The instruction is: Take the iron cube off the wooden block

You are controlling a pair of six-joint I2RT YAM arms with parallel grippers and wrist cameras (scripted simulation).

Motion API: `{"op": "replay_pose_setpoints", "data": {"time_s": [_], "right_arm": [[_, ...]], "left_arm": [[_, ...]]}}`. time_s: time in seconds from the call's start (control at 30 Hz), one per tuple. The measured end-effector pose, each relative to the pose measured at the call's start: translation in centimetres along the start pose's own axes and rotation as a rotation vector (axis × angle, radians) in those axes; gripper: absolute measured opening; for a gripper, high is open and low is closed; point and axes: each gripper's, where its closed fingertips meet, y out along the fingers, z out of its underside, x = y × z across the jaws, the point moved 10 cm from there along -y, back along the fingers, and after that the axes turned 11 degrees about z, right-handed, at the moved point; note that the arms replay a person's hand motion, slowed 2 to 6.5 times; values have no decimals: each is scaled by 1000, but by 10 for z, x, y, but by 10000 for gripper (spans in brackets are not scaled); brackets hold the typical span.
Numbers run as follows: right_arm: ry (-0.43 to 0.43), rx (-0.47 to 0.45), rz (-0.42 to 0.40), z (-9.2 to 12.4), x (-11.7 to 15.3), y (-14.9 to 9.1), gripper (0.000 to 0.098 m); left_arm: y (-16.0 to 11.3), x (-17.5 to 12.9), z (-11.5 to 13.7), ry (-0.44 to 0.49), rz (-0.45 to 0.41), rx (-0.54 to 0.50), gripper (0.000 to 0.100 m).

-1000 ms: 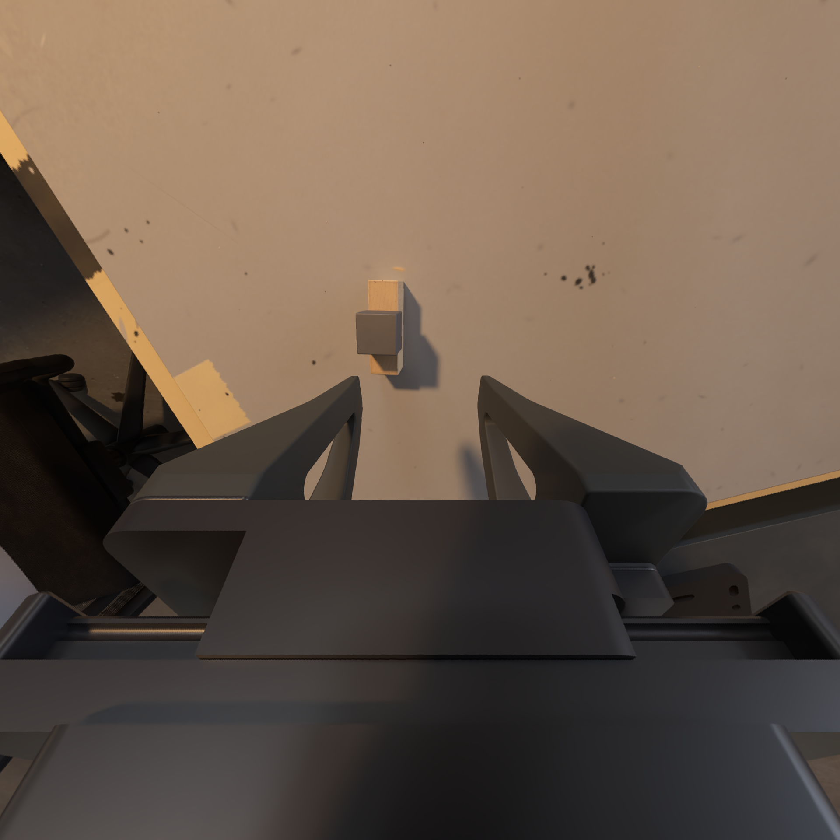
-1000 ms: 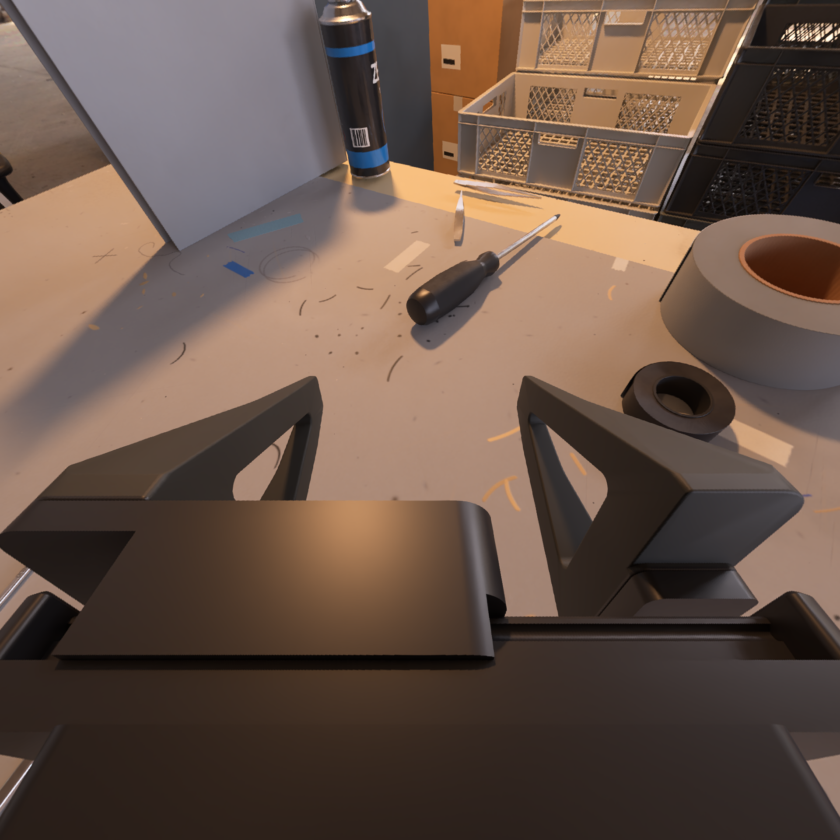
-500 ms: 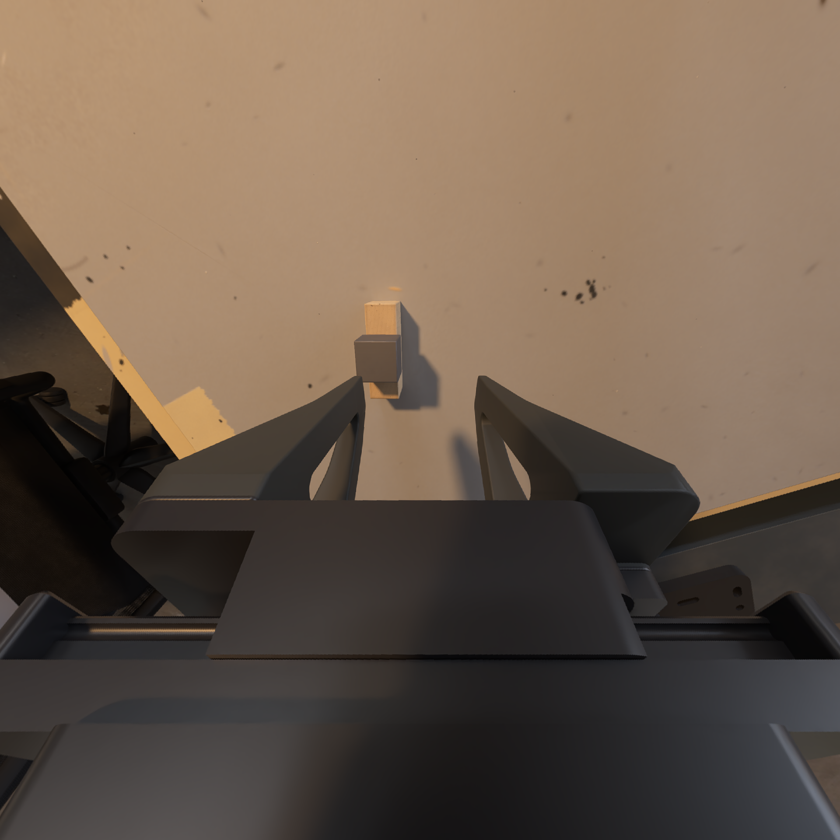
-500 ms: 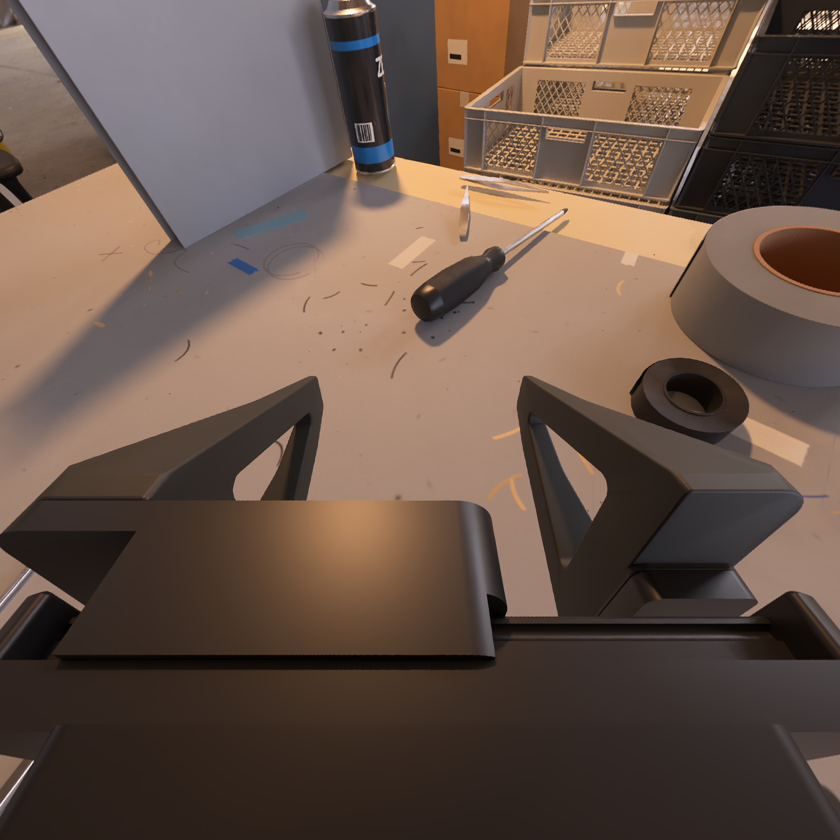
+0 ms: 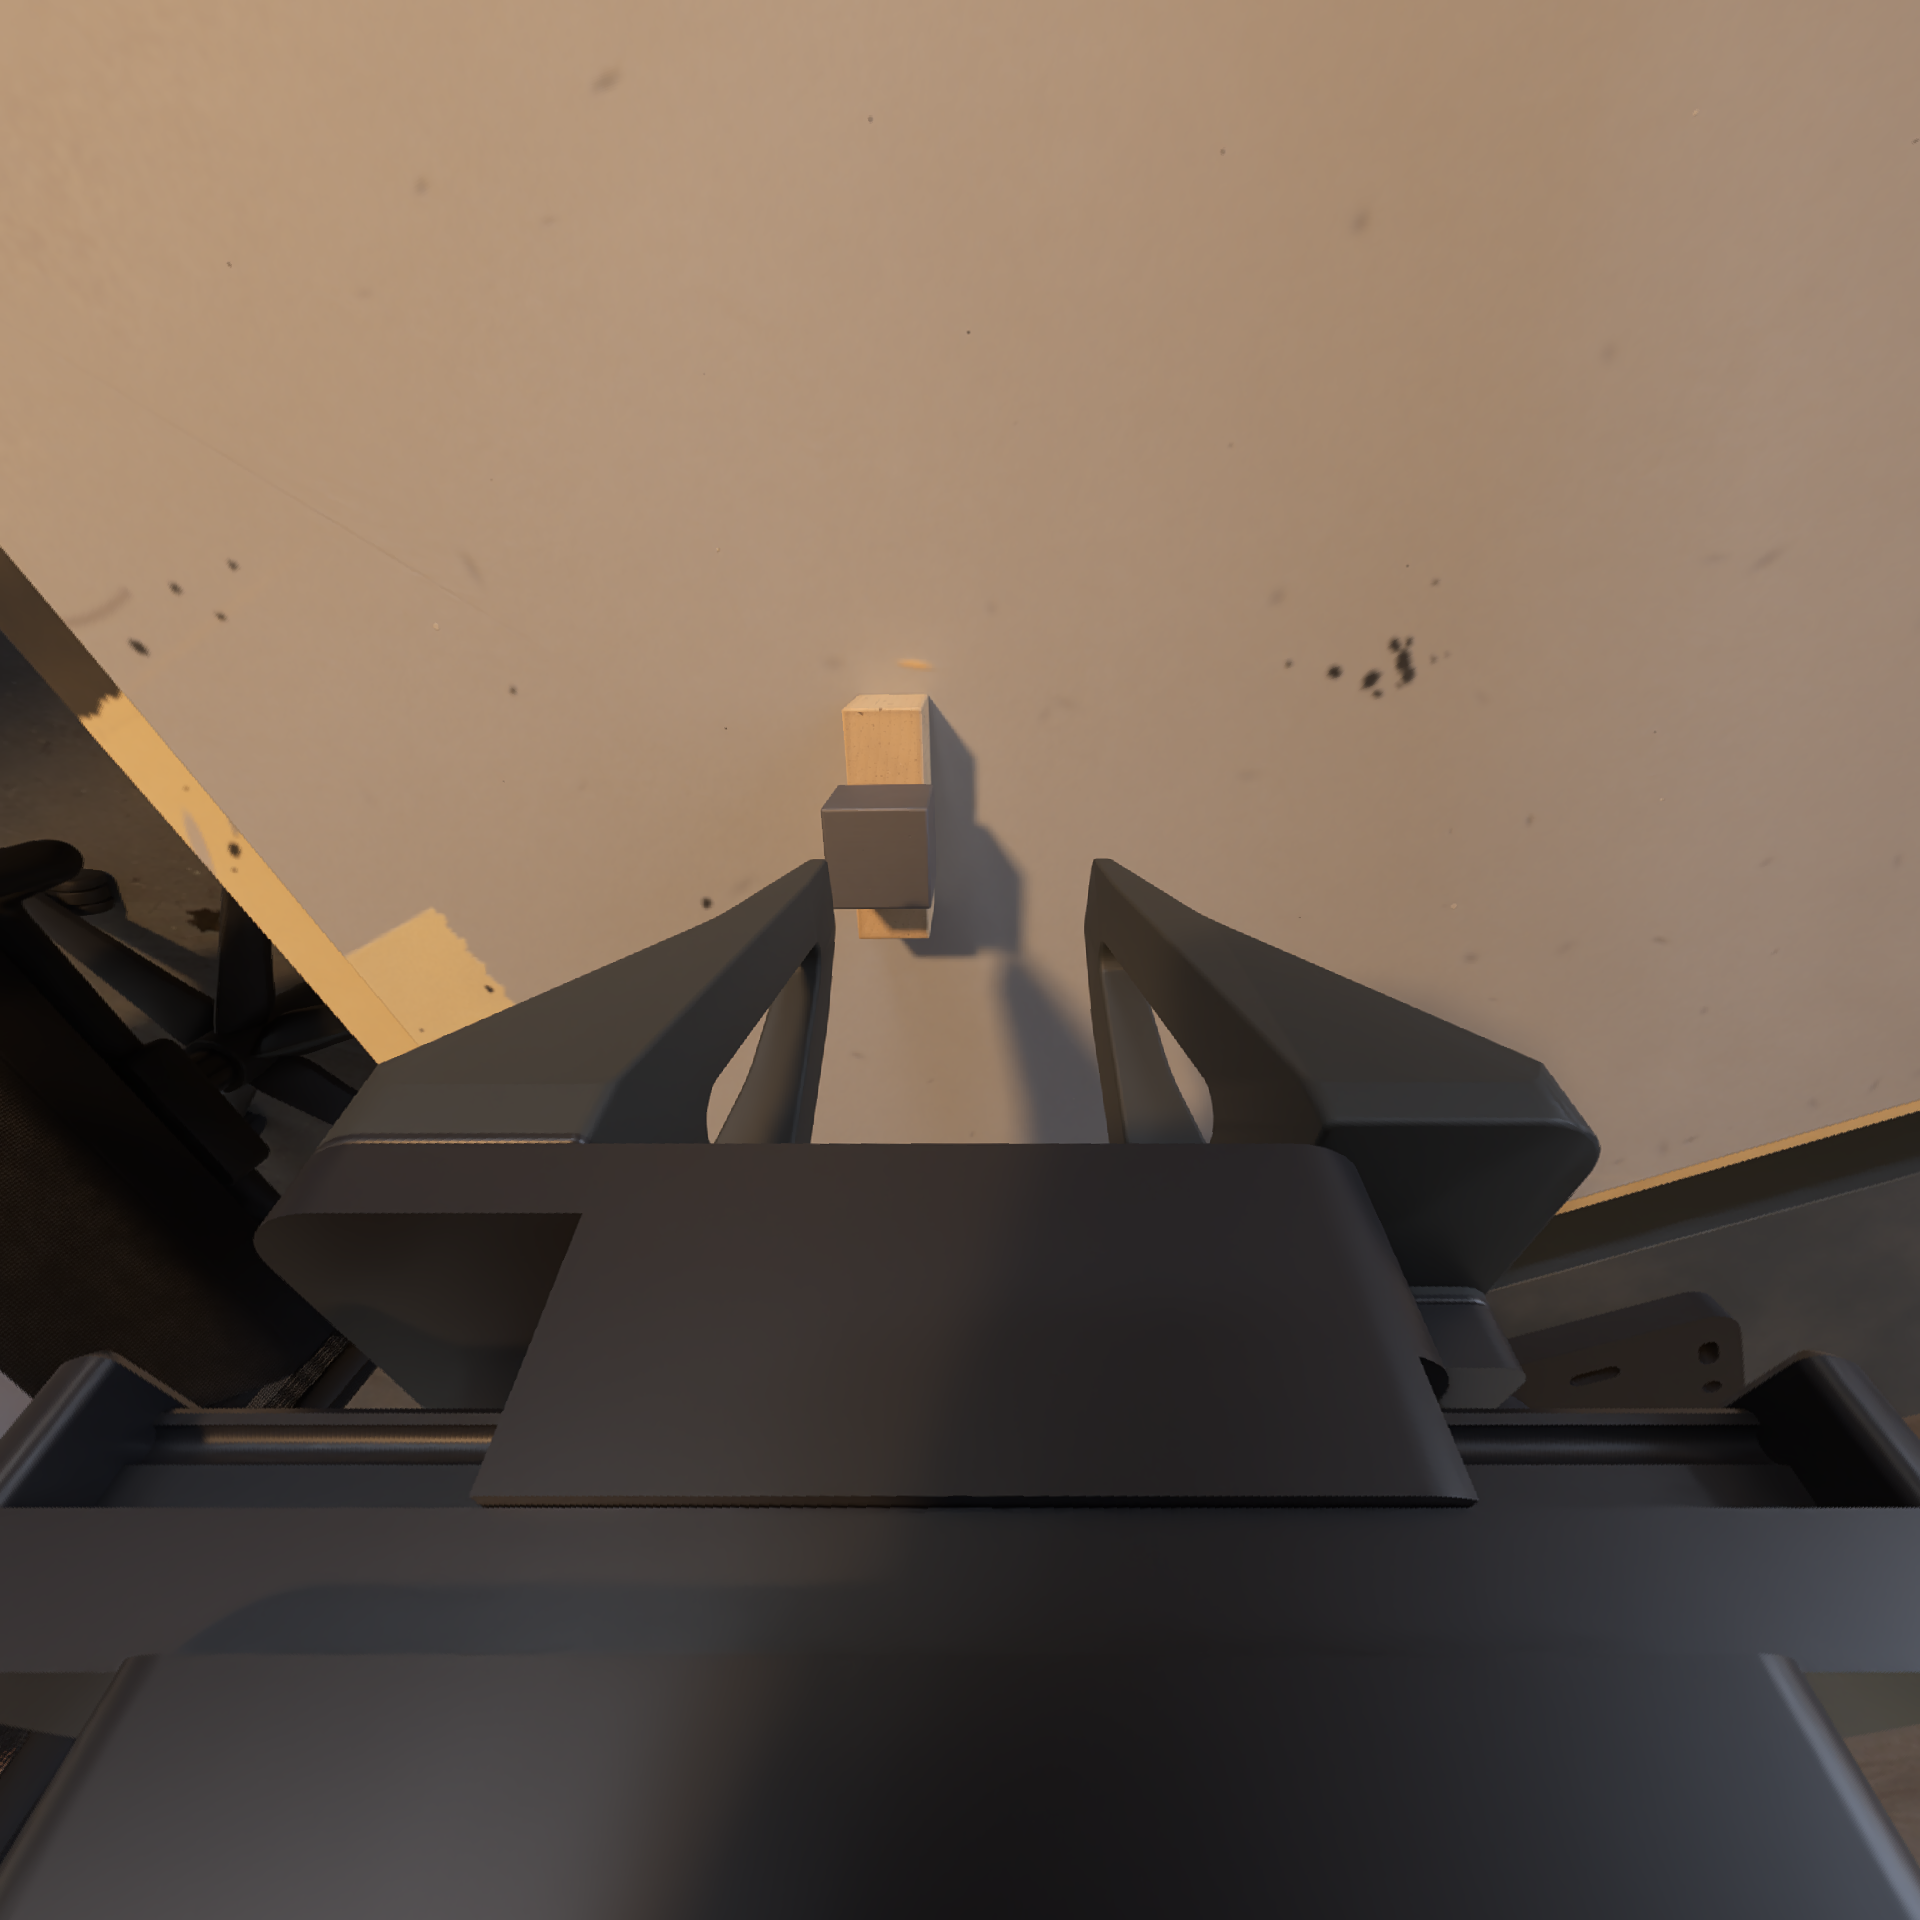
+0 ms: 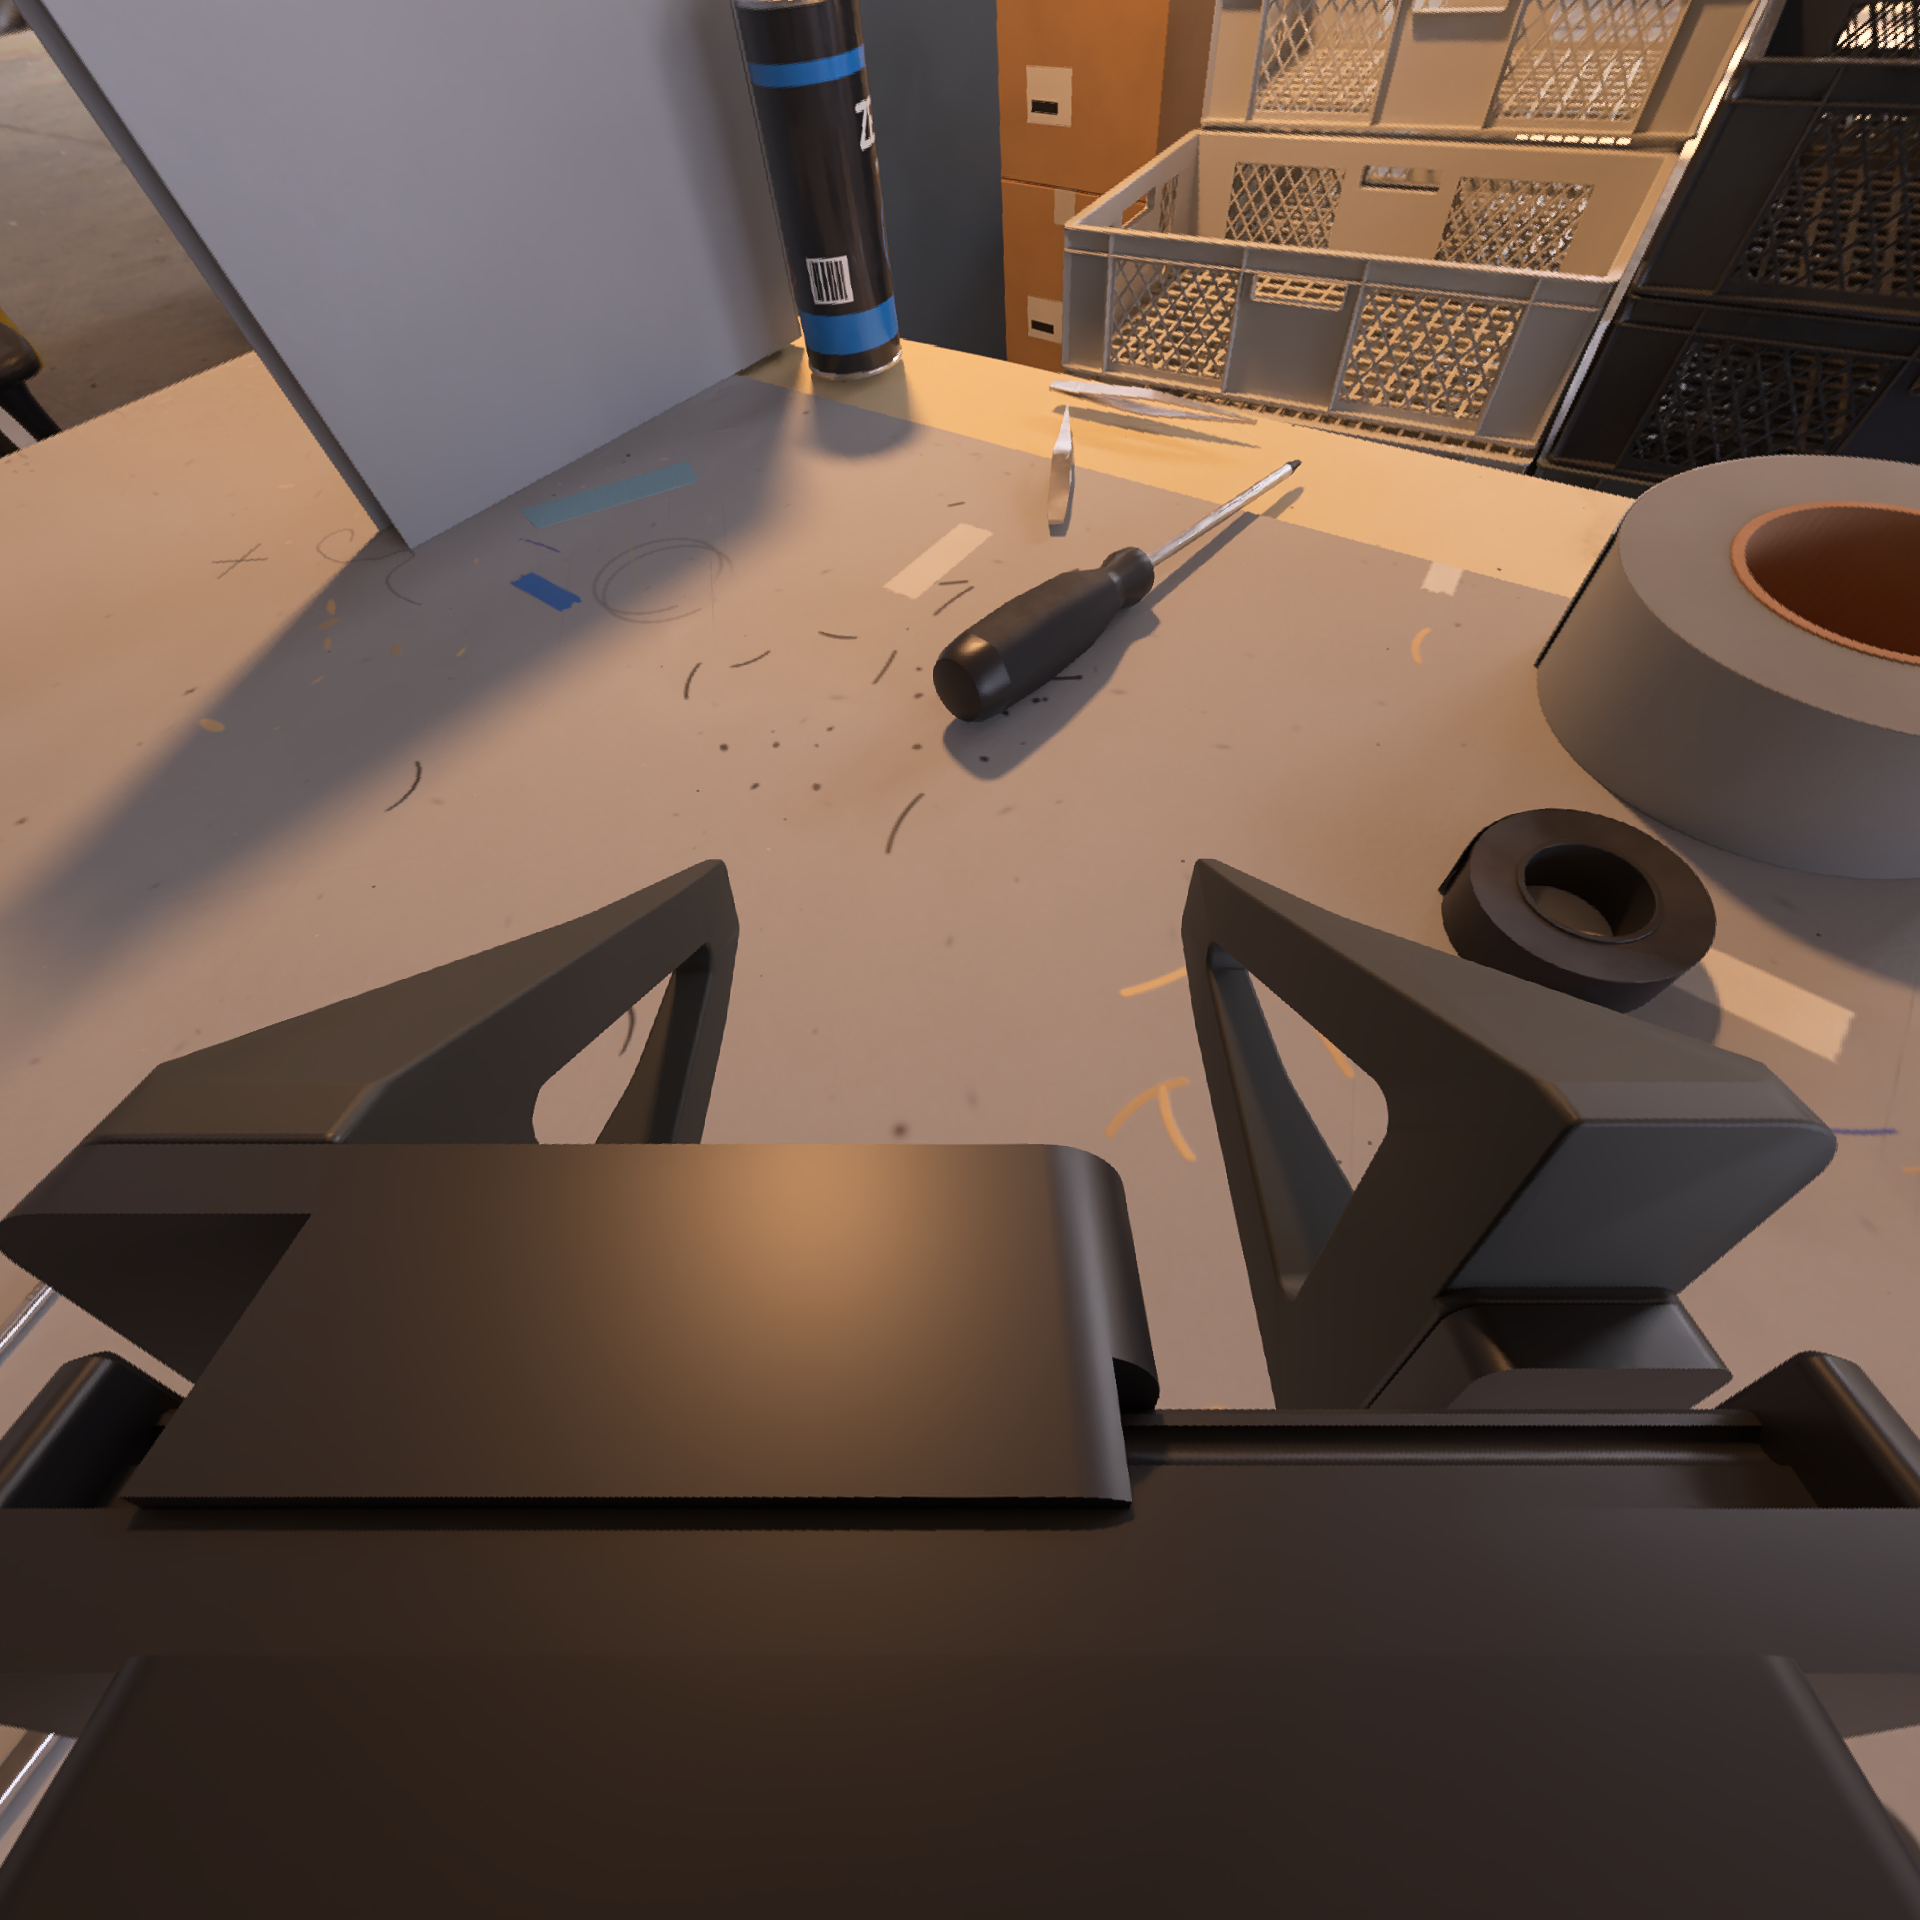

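One iron cube [image 5: 875,858] atop one wooden block [image 5: 884,739], just ahead of left pincer [image 5: 960,891], toward its left finger; jaws spread, empty. Right pincer [image 6: 958,894] wide, empty. Ahead on bench [image 6: 312,790]: one screwdriver [image 6: 1049,634], two tape rolls, one spray can [image 6: 826,187].

Warm low light rakes a scuffed tabletop [image 6: 312,831]; a grey panel [image 6: 436,208] leans behind, with cardboard boxes [image 6: 1081,104] and stacked lattice crates [image 6: 1351,270] beyond.
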Motion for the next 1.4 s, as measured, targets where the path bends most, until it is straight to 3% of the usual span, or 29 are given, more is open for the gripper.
{"op": "replay_pose_setpoints", "data": {"time_s": [1.4], "right_arm": [[18, 8, -10, 3, -6, 4, 725]], "left_arm": [[22, 19, -4, -37, -13, 97, 357]]}}
